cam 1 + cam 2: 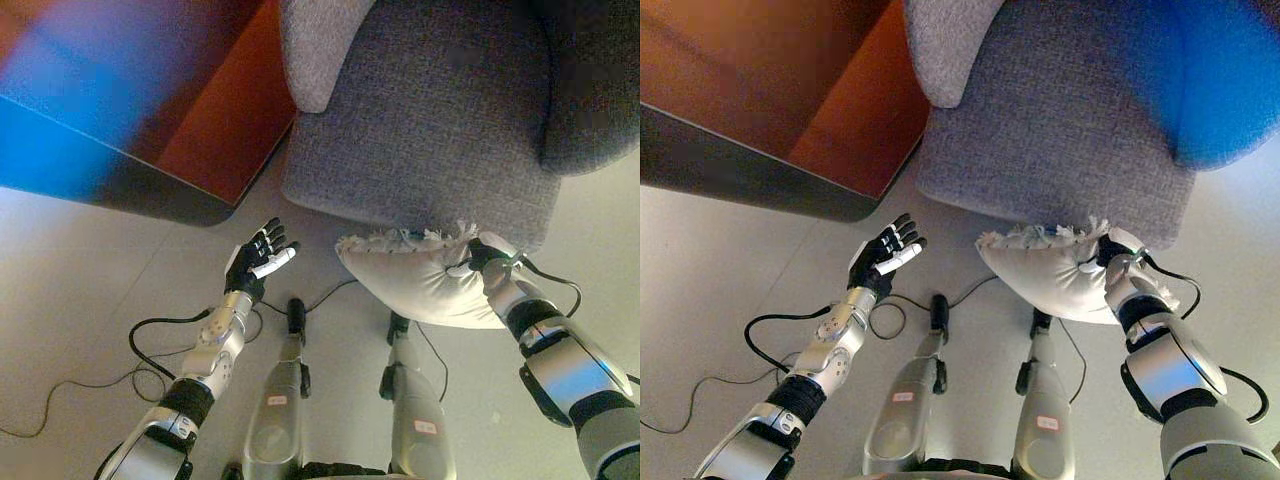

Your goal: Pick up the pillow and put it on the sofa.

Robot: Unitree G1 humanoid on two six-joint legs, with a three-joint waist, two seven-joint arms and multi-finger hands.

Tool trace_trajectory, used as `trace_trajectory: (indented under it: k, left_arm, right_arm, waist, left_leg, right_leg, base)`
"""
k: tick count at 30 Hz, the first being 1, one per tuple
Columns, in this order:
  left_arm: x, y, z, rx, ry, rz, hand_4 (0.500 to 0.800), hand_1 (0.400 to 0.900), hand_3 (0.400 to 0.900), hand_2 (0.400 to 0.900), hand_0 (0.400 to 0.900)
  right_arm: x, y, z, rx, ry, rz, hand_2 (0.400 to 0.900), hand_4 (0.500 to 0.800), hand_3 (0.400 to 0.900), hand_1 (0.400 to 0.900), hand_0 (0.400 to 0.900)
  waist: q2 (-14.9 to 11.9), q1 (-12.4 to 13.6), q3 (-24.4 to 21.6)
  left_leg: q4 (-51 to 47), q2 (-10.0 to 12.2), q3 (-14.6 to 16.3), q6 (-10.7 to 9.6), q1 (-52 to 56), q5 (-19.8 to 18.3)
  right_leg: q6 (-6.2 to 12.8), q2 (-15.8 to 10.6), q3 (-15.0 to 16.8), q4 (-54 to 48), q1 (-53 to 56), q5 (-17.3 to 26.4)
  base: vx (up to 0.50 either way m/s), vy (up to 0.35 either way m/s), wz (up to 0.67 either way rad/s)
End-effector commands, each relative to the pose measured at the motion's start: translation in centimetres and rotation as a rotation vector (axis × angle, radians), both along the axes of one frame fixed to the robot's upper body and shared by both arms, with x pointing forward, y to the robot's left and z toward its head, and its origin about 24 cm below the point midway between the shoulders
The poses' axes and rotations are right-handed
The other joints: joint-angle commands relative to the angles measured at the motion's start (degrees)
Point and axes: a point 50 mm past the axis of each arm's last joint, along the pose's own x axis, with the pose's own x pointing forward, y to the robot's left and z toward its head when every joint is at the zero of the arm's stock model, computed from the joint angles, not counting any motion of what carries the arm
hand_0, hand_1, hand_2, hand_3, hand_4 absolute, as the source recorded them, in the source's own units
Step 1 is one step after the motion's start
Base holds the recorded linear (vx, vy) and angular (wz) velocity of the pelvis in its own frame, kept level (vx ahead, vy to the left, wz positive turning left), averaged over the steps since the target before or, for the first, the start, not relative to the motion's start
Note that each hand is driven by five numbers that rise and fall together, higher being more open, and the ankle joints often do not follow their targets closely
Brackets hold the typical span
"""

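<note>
Right hand (483, 256) pinched cream fringed fabric pillow (420, 280), grey upholstered sofa (430, 110) just beyond; left hand (258, 262) spread, empty.

Sofa (440, 110): coarse grey woven cloth, matt. Pillow (420, 280): smooth pale fabric, fringed edge. Floor (70, 270): smooth, matt.

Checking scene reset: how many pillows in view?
1. The pillow, white with a fringed edge, is held in the right hand just in front of the grey sofa. Others may be hidden.
</note>
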Motion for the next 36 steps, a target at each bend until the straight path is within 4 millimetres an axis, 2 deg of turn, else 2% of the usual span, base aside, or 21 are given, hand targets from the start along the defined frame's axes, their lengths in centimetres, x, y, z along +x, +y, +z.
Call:
trace_trajectory:
  k: [1, 11, 17, 25, 33, 36]
  left_arm:
    - [0.9, -0.9, 4.7, -0.040, -0.237, -0.045, 0.800, 0.900, 0.900, 0.900, 0.900]
    - [0.7, -0.8, 4.5, -0.048, -0.227, -0.044, 0.800, 0.900, 0.900, 0.900, 0.900]
    - [0.7, -0.4, 3.8, -0.063, -0.196, -0.018, 0.800, 0.900, 0.900, 0.900, 0.900]
    - [-0.1, 0.3, 2.1, -0.067, -0.120, 0.027, 0.800, 0.900, 0.900, 0.900, 0.900]
    - [-2.7, 1.9, -1.7, -0.043, 0.026, 0.073, 0.800, 0.900, 0.900, 0.900, 0.900]
    - [-3.9, 2.4, -3.0, -0.026, 0.086, 0.084, 0.800, 0.900, 0.900, 0.900, 0.900]
  right_arm:
    - [0.8, -2.3, 3.7, -0.130, -0.054, -0.034, 0.400, 0.500, 0.400, 0.400, 0.400]
    - [0.6, -2.7, 3.7, -0.135, -0.072, -0.036, 0.400, 0.500, 0.400, 0.400, 0.400]
    - [0.5, -2.3, 3.3, -0.101, -0.108, -0.029, 0.400, 0.500, 0.400, 0.400, 0.400]
    - [-0.6, -1.9, 1.3, -0.070, -0.107, 0.010, 0.400, 0.500, 0.400, 0.400, 0.400]
    - [-2.8, -0.5, -1.6, -0.046, -0.059, 0.076, 0.400, 0.500, 0.400, 0.400, 0.400]
    - [-3.7, -0.6, -2.3, -0.049, -0.036, 0.094, 0.400, 0.500, 0.400, 0.400, 0.400]
  waist:
    - [-0.34, 1.50, 0.81]
    - [-0.44, 1.41, 0.81]
    - [-1.03, 1.29, 0.81]
    - [-2.62, 1.10, 0.66]
    - [-5.00, 0.82, -7.26]
    - [-5.54, 0.84, -10.18]
  left_leg:
    - [7.50, -1.24, -4.33, -0.11, -5.44, -1.99]
    - [7.24, -1.30, -4.33, -0.01, -4.16, -2.21]
    - [6.83, -1.43, -4.16, 0.13, -0.81, -2.82]
    - [4.92, -0.76, -3.75, -0.19, 9.37, -3.62]
    - [2.39, 0.22, -3.67, -0.42, 16.41, -3.79]
    - [1.24, 0.54, -3.64, -0.47, 18.64, -3.86]
  right_leg:
    - [6.44, -6.17, -0.65, 6.95, -4.21, -0.40]
    - [6.37, -6.11, -0.60, 6.96, -3.29, -0.47]
    - [6.35, -5.97, -0.28, 6.51, 0.10, -1.01]
    - [6.51, -5.95, -0.70, 5.07, 10.81, -2.36]
    - [6.32, -5.10, -1.17, 3.77, 18.20, -3.66]
    - [6.27, -4.66, -1.45, 2.79, 20.73, -3.96]
  base:
    - [0.00, 0.000, 0.00]
    - [0.00, 0.000, 0.00]
    - [0.00, 0.000, 0.00]
    - [0.05, -0.003, 0.00]
    - [0.15, -0.024, 0.04]
    - [0.16, -0.010, 0.01]
